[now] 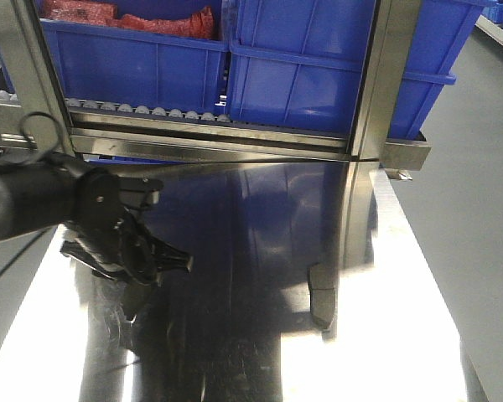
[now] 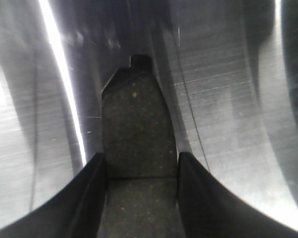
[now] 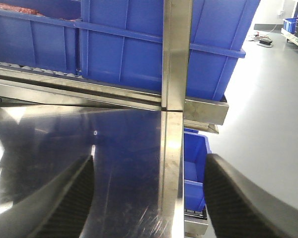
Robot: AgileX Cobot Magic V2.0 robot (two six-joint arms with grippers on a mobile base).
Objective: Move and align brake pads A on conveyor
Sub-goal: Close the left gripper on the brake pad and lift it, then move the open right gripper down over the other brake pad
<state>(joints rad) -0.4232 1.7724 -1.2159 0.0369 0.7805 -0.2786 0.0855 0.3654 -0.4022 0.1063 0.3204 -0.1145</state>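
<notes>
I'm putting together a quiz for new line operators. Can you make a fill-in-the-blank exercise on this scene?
1. The left pincer is shut on a dark grey ___ with a thin groove across it.
2. The right pincer is ___ and holds nothing.
3. The bins on the roller rack are ___ in colour.
Missing words: brake pad; open; blue.

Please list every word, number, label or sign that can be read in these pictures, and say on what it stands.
There are none to read. The blue bins, the steel table and the brake pad in the left wrist view show no print, label or number.
</notes>
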